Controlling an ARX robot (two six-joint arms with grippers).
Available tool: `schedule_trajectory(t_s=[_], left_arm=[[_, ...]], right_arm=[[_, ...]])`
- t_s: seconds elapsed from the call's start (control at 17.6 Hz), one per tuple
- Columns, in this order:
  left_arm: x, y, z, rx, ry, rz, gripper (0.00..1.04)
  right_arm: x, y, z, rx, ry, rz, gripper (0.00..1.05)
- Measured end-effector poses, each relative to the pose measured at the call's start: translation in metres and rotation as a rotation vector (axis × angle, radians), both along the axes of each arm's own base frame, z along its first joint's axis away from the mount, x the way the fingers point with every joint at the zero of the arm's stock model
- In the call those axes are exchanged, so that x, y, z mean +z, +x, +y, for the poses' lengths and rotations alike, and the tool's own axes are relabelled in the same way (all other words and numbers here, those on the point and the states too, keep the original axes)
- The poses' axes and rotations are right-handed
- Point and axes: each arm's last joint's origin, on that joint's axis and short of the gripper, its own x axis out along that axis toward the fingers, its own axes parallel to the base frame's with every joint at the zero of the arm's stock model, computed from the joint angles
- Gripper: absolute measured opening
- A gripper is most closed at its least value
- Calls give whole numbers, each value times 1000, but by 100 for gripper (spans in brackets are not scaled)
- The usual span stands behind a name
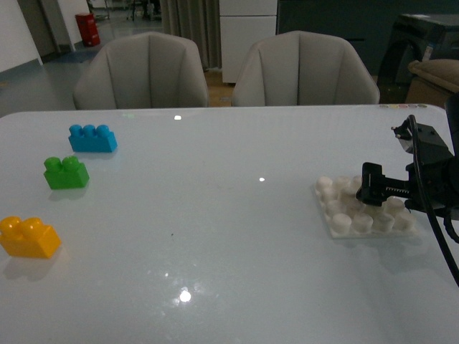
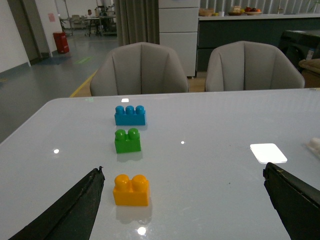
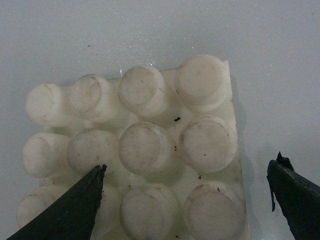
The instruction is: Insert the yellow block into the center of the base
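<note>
a blue three-stud brick (image 1: 92,138) and a green two-stud brick (image 1: 66,173) are shown upright and near each other on the pale glossy bench (image 1: 237,236), the blue one farther back. two grey chairs (image 1: 141,72) are set behind the bench. a smooth bright white patch (image 2: 268,153) is seen on its surface.

We found the front view dim, the glossy table (image 1: 237,236) throwing back small ceiling-light glints, the brightest near its front edge. The yellow block (image 1: 29,238) left a soft, pale reflection beneath it. The left wrist view was brighter, with a bright white patch (image 2: 268,153) glaring on the tabletop. In the right wrist view the base (image 3: 172,131) was sharp and evenly lit, while the fingers (image 3: 70,215) showed as near-black shapes without detail.
</note>
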Motion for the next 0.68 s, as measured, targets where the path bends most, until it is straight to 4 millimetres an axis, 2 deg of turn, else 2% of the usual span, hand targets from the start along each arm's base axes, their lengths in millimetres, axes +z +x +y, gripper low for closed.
schedule_trajectory(t_s=[0.28, 0.46, 0.68], left_arm=[[0, 0, 0, 0, 0, 0, 98], [0, 0, 0, 0, 0, 0, 98], [0, 0, 0, 0, 0, 0, 98]], right_arm=[[-2, -2, 9, 2, 7, 3, 98], [-3, -4, 26, 32, 8, 4, 98], [-2, -5, 35, 50, 9, 4, 98]])
